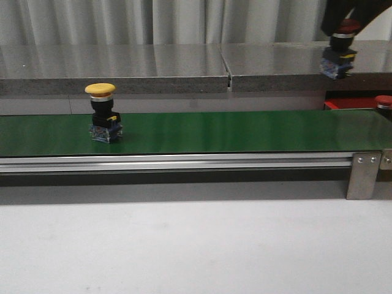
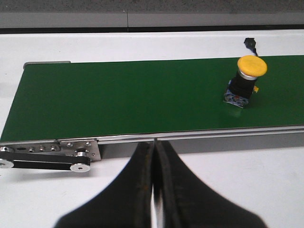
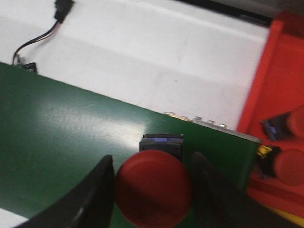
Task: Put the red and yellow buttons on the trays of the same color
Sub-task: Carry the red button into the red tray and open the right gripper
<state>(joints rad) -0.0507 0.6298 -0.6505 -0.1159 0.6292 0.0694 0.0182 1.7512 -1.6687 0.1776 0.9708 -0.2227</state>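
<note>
A yellow button (image 1: pixel 101 113) (image 2: pixel 247 80) stands upright on the green belt (image 1: pixel 233 131), toward its left part in the front view. My right gripper (image 1: pixel 344 30) (image 3: pixel 152 164) is shut on a red button (image 1: pixel 339 54) (image 3: pixel 153 187), held in the air above the belt's right end. Beside that end lies the red tray (image 1: pixel 352 103) (image 3: pixel 280 90), holding two more red buttons (image 3: pixel 289 166) (image 3: pixel 285 124). On my side of the belt, my left gripper (image 2: pixel 154 147) is shut and empty, off to the side of the yellow button.
A grey stone ledge (image 1: pixel 153 67) runs behind the belt. The belt's metal rail and end bracket (image 1: pixel 362 174) face the white tabletop (image 1: pixel 184 245). A black cable (image 3: pixel 38 38) lies on the table beyond the belt.
</note>
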